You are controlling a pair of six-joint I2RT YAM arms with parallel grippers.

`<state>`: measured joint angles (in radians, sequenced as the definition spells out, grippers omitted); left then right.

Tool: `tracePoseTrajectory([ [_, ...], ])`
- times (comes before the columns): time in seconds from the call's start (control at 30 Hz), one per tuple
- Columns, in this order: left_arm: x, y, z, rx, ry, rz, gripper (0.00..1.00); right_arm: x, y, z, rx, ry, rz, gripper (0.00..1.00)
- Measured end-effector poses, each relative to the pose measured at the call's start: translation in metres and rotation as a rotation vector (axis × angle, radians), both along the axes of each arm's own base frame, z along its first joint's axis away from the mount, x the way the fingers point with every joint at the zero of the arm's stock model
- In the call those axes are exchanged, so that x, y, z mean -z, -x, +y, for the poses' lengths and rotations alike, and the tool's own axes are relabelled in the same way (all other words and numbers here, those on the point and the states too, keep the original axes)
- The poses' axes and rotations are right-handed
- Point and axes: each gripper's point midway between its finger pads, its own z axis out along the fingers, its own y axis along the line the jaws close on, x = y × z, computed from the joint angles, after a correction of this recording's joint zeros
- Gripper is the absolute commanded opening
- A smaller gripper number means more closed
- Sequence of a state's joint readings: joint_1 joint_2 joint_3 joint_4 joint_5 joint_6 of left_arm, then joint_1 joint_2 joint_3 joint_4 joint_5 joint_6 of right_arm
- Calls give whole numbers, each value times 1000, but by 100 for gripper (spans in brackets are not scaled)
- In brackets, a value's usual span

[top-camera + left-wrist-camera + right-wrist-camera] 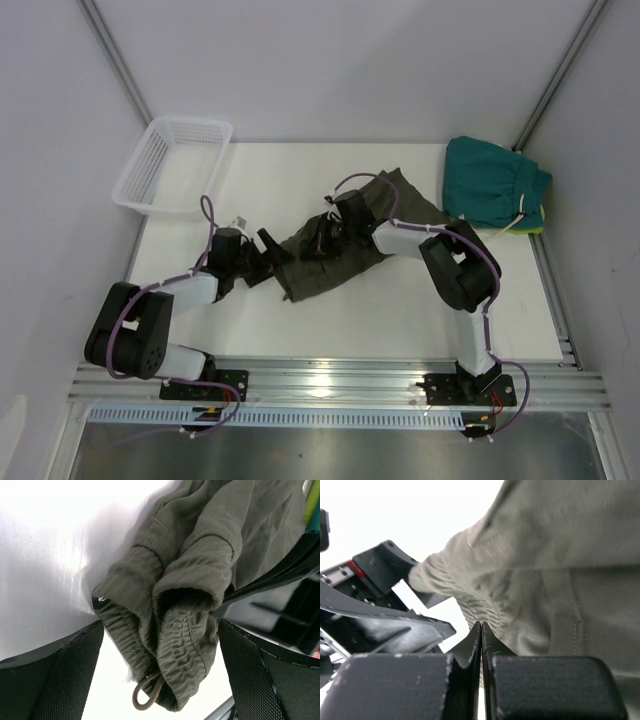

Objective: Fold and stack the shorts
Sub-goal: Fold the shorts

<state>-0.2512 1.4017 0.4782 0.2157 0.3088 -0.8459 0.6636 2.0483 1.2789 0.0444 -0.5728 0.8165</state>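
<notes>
Olive-green shorts lie bunched mid-table, fold unfinished; left gripper gapes at their nine-o'clock waistband; right gripper, clamped tight, sits over the cloth; next: pinch the waistband, later stack on teal pair at two o'clock.

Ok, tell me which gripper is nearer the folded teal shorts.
Right. The right gripper is over the olive shorts, left of the teal shorts; the left gripper is farther left.

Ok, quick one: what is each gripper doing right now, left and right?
Left gripper: open, jaws either side of the olive shorts waistband, not gripping.
Right gripper: shut, tips at the shorts, no cloth visible between its jaws.
</notes>
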Motion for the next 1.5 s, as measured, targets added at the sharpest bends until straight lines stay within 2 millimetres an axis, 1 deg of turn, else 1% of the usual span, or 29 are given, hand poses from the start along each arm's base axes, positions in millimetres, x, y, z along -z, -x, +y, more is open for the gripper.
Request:
tracePoseTrajectory([
  [0.13,0,3,2,-5,-7,-7,98,-8,-12,-2,19,9,-17,0],
  [0.2,1,5,4,-5,-15,-8,97,-7,-14,-2,15,19,-25,0],
  [0.27,1,5,4,-4,-19,-5,97,-2,-17,-2,12,44,-28,0],
  [0.37,2,7,3,-9,-34,-4,98,13,-23,1,0,86,-32,0],
  [0.43,2,7,1,-8,-42,-7,98,28,-21,2,-10,114,-18,0],
  [0.5,3,8,0,-10,-46,-5,98,40,-15,1,-20,140,3,0],
  [0.53,4,7,0,-13,-45,-2,98,43,-13,2,-27,141,11,0],
  [0.67,4,4,-9,-15,-26,1,97,42,-10,6,-41,147,-4,0],
  [0.83,4,-3,-25,-2,5,-9,97,42,-5,11,-51,147,-10,0],
  [0.9,4,-4,-29,3,13,-17,94,42,-4,13,-51,144,-10,0],
  [1.0,4,-5,-31,0,25,-23,83,43,-5,14,-48,140,-8,0],
  [1.03,5,-4,-31,-2,28,-25,74,43,-5,14,-47,140,-6,0],
  [1.1,8,-2,-31,-5,30,-18,63,43,-5,15,-45,134,-1,0],
  [1.13,11,0,-30,-3,24,-11,51,43,-4,15,-43,130,3,0],
  [1.17,13,2,-30,-5,25,-2,43,43,-4,16,-41,125,7,0],
  [1.23,21,9,-28,-7,7,27,34,43,-3,17,-34,112,21,0],
  [1.27,22,11,-26,-7,-1,33,33,43,-3,17,-32,105,29,0],
  [1.3,23,13,-26,-8,-2,37,32,43,-2,18,-31,100,34,0],
  [1.37,23,16,-24,-10,-7,42,24,43,-1,18,-30,95,47,0],
  [1.4,24,17,-23,-10,-11,47,18,43,0,19,-30,92,51,0],
  [1.47,24,19,-23,-9,-17,53,13,43,1,20,-31,87,60,0],
  [1.5,24,20,-22,-7,-22,53,2,43,1,20,-30,84,66,0],
])
